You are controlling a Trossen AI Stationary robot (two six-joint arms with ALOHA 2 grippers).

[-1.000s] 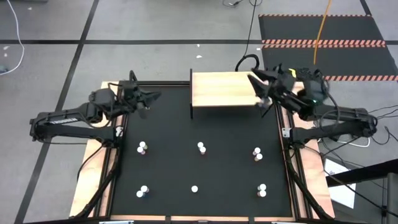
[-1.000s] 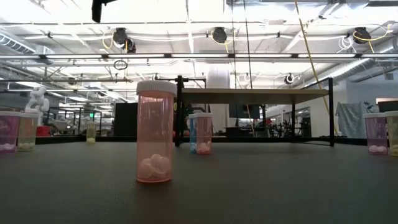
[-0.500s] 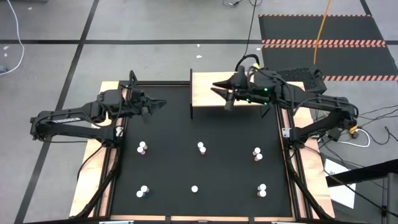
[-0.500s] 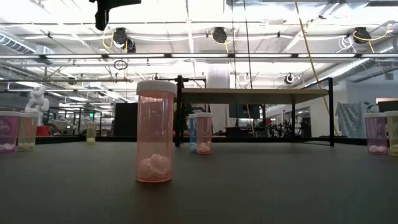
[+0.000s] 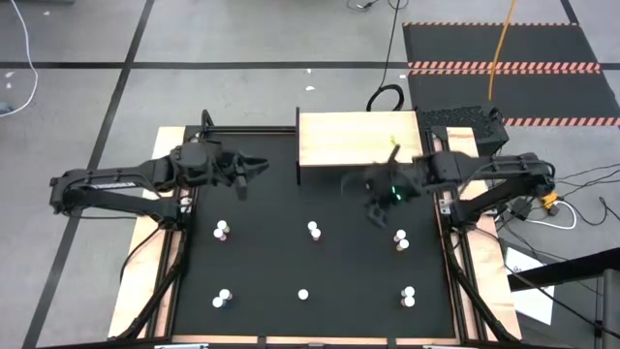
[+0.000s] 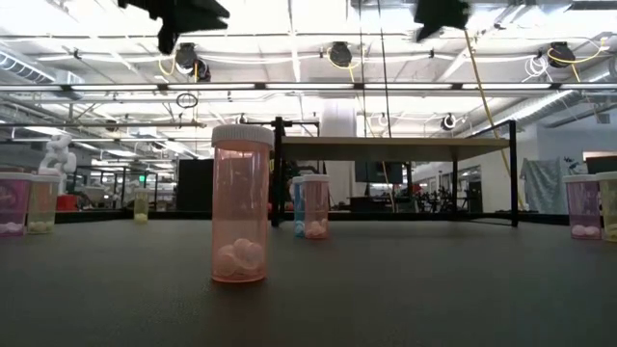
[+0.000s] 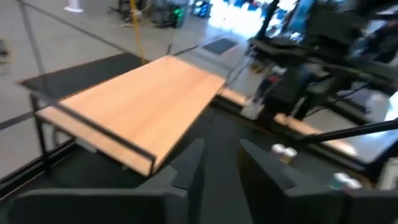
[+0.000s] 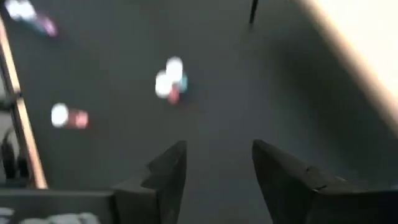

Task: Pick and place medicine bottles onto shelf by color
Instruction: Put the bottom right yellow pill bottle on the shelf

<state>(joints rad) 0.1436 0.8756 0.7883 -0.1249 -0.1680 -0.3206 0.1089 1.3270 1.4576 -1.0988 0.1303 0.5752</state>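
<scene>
Several tiny white-capped medicine bottles stand upright on the black table [image 5: 252,262]: three touching pairs in a farther row [image 5: 400,237], and a near row [image 5: 303,294]. In the low view a pink-orange bottle [image 6: 239,204] stands nearest. The light-wood shelf [image 5: 356,141] stands on black legs at the far edge. My left gripper [image 5: 254,165] is open and empty, left of the shelf; its wrist view [image 7: 221,162] looks at the shelf [image 7: 137,93]. My right gripper [image 5: 373,191] is open and empty, above the table near the shelf's front, looking down on a bottle pair [image 8: 169,84].
Pale wooden strips [image 5: 145,271] edge the table on both sides. Open black tabletop lies between the bottle rows. In the low view both grippers show high at the top, left [image 6: 178,12] and right [image 6: 439,12], well above the bottles. Cables lie on the floor beyond the table.
My right gripper has swung from the table's far right corner leftward over the shelf, then toward the near edge, off the shelf and over the black table. My left gripper has gone a little toward the table's right edge. No bottle has moved.
</scene>
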